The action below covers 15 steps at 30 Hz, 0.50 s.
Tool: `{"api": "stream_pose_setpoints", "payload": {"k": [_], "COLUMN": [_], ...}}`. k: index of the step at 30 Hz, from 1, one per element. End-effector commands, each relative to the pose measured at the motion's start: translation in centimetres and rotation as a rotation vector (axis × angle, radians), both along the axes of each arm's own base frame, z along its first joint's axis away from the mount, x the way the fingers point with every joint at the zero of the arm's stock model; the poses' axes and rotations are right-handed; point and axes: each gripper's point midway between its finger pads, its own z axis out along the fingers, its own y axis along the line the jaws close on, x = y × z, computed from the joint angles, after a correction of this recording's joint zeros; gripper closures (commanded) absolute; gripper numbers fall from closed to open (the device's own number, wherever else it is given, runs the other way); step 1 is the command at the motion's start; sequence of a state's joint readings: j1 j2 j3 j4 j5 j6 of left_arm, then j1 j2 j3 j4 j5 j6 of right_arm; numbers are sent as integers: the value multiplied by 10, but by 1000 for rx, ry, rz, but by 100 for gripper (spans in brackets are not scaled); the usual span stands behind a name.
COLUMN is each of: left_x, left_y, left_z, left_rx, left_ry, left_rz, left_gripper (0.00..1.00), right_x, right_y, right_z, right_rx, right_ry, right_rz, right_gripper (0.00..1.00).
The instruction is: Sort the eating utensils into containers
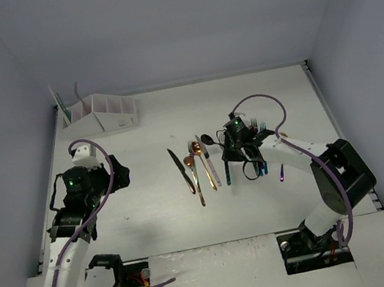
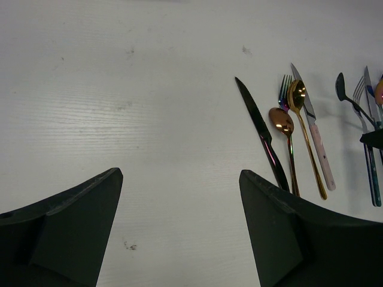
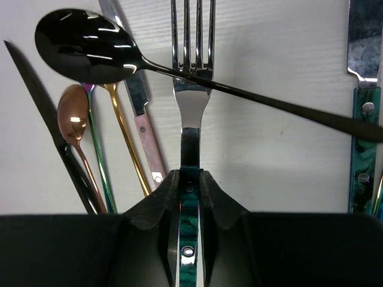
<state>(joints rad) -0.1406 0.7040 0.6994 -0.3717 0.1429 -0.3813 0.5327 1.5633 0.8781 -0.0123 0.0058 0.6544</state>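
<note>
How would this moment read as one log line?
right gripper: shut on teal-handled fork | black spoon: across that fork | left gripper: open, empty | white rack: far left

Teal-handled steel fork [image 3: 190,113]: silver tines, green-teal marbling, dark veins
Glossy black metal spoon [image 3: 84,45]: mirror black
Small copper spoon [image 3: 73,116]: rosy copper
Long gold spoon [image 2: 297,95]: yellow gold
Slim black knife [image 2: 257,122]: black
Pink-handled steel knife [image 2: 320,149]: silver blade, pale pink grip
White compartment rack [image 1: 101,113]: plain white
White tabletop [image 2: 119,89]: faint grain

The rack [image 1: 101,113] stands at the table's [image 1: 160,216] far left corner; utensils [image 1: 204,167] lie mid-table, a spoon [image 3: 90,45] across a fork [image 3: 191,107].
</note>
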Motion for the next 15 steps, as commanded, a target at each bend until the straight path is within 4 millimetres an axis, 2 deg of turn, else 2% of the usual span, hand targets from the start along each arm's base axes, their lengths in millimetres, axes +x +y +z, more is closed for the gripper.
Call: {"api": "stream_pose_setpoints", "payload": {"k": [1, 6, 15], "left_x": [7, 8, 8], "left_y": [-5, -5, -4], "left_z": [25, 24, 23], "left_rx": [-24, -23, -23], "left_ry": [-69, -66, -60], "left_rz": [-12, -12, -11], "left_gripper": [23, 23, 23], "right_x": [16, 17, 9], "right_y": [14, 6, 24], "right_z": [47, 48, 64], "right_rx": [125, 161, 239], "right_ry": [-85, -68, -63], "right_rz": [29, 24, 134], "right_gripper": [100, 100, 100]}}
